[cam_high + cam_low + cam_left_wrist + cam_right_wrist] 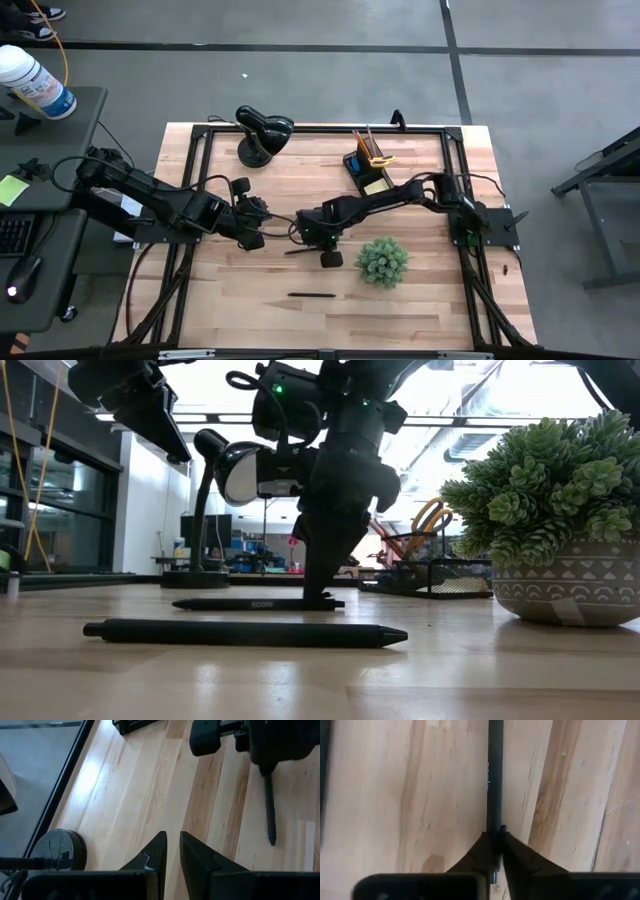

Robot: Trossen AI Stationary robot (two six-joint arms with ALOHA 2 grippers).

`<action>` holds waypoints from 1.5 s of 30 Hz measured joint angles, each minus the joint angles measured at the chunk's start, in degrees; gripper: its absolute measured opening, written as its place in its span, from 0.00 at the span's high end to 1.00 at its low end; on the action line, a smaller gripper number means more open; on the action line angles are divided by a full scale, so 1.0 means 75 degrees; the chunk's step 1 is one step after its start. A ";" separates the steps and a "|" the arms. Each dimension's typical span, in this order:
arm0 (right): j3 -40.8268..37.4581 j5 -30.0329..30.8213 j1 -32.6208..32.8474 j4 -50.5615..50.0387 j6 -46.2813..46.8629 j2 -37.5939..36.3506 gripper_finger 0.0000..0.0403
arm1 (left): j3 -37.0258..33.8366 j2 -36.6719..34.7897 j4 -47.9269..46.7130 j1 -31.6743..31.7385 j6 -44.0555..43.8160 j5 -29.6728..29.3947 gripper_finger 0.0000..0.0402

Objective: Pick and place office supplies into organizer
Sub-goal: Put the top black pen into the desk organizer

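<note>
Pens first: one thin black pen lies loose on the wooden table near its front edge, and a second black pen lies flat at mid-table with the right gripper down on it — fingers pinched against one end of the barrel, the pen resting on the wood in the low view.

Toward the back of the table stands the black organizer. Its tall compartment holds orange pencils standing upright along with something yellow-handled, apparently scissors, and its lower tray carries a yellow sticky-note pad.

Just beside the right gripper, the left gripper hangs above bare wood with its fingers nearly together and nothing between them.

A black desk lamp sits at the back left, and a green spiky plant in a patterned pot stands near the gripped pen.
</note>
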 joint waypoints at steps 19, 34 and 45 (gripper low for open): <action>-0.0012 0.0013 0.0087 -0.0167 -0.0004 0.0000 1.00 | -0.0001 0.0000 -0.0003 0.0000 -0.0022 -0.0052 0.90; -0.0029 -0.0199 0.0124 -0.0219 0.0067 0.0067 0.79 | 0.0000 0.0000 -0.0003 0.0003 -0.0023 -0.0195 0.90; -0.0017 0.0020 0.0291 -0.0164 0.0082 0.0192 0.93 | 0.0000 0.0003 -0.0015 0.0000 0.0014 -0.0193 0.90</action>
